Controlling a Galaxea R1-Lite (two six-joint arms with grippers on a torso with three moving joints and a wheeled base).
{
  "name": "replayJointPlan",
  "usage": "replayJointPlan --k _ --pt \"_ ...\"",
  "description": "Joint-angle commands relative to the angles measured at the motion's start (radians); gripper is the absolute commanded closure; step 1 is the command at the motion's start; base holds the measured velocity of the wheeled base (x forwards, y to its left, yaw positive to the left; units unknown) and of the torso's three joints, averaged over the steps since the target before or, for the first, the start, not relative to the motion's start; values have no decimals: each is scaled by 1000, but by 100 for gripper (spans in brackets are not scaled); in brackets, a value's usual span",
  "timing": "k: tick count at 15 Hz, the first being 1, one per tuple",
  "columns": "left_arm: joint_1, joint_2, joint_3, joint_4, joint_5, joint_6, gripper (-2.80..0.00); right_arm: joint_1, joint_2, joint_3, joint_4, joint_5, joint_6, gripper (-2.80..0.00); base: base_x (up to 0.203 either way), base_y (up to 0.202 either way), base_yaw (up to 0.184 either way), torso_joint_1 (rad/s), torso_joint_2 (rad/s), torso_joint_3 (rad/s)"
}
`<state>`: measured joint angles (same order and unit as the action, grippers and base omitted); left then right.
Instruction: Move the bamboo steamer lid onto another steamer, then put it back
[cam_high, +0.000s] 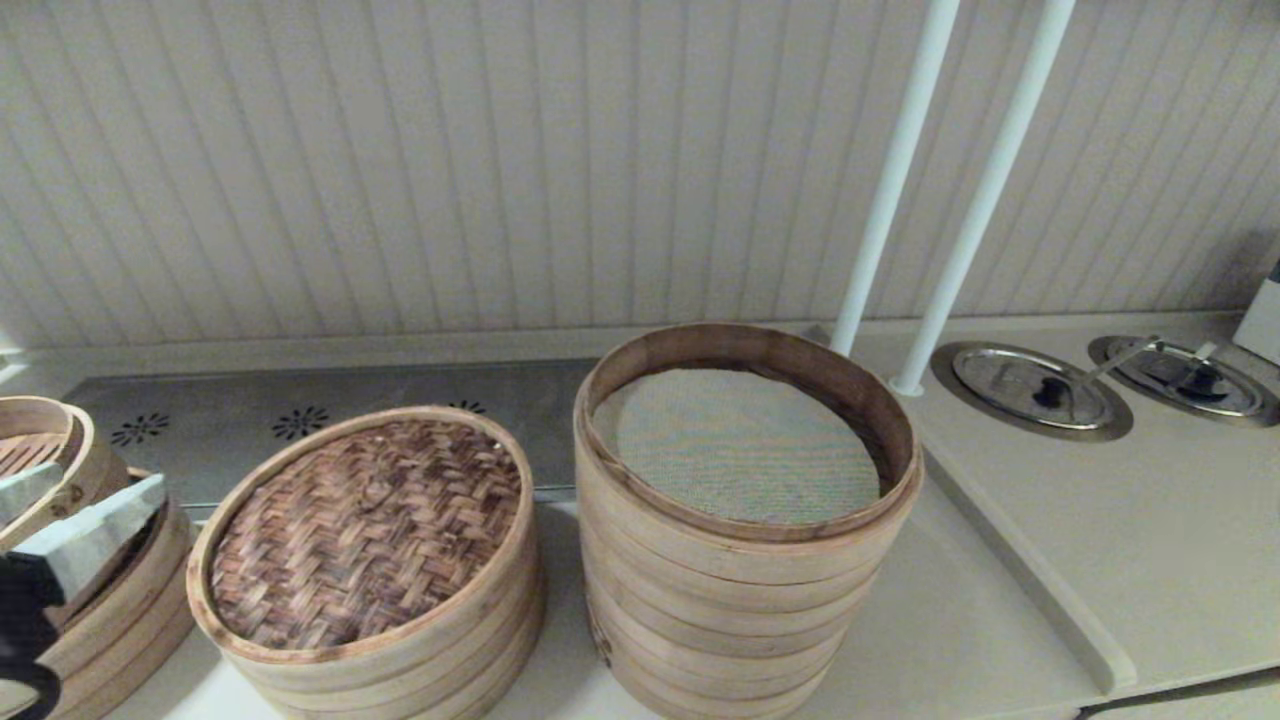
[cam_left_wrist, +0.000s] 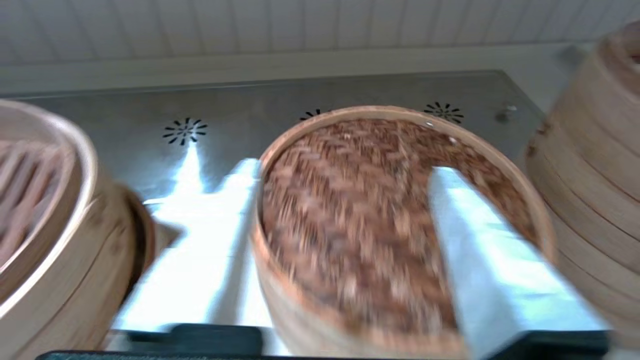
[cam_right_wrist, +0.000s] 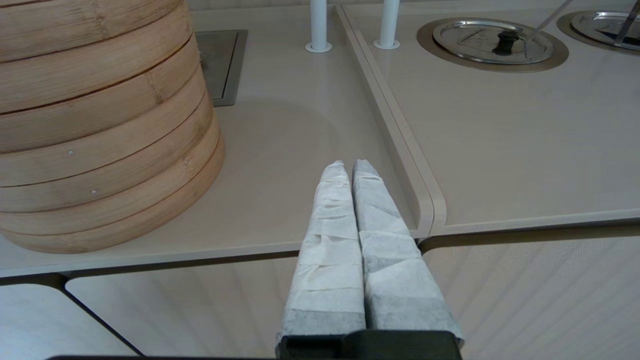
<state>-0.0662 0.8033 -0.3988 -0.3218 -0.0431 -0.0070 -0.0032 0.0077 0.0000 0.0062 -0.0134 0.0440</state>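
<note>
Lid: the round bamboo steamer lid with dark brown herringbone-woven top and pale smooth rim band (cam_high: 365, 535) is seated on a short stack of pale bamboo rings (cam_high: 440, 655), at 9 o'clock of the tall steamer.
Tall steamer: the tall stack of pale bamboo steamer rings (cam_high: 740, 610) is seen uncovered, with a darker brown inner rim and a greenish-grey mesh liner (cam_high: 745, 445).
Left gripper: the left gripper (cam_left_wrist: 345, 200) is held at 8 o'clock of the lid; its white-wrapped fingers (cam_left_wrist: 492, 260) are spread wide, both left of the lid; no contact can be told.
Right gripper: the right gripper (cam_right_wrist: 350, 167) is parked over the beige counter's (cam_right_wrist: 500, 150) edge, fingers pressed together.
Left edge: a tilted slatted bamboo tray (cam_high: 35, 455) is seen at 9 o'clock.
</note>
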Motion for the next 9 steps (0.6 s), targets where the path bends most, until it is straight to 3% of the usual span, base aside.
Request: replayJointPlan --k 1,5,9 --pt "0 -196 -6 126 6 -2 0 0 0 3 0 0 0 0 0 0 0 0 0 0" --pt "0 -397 10 368 33 -3 0 0 0 3 0 0 0 0 0 0 0 0 0 0" --pt "17 -553 117 456 50 -16 0 0 2 3 0 0 -1 0 0 0 0 0 0 0"
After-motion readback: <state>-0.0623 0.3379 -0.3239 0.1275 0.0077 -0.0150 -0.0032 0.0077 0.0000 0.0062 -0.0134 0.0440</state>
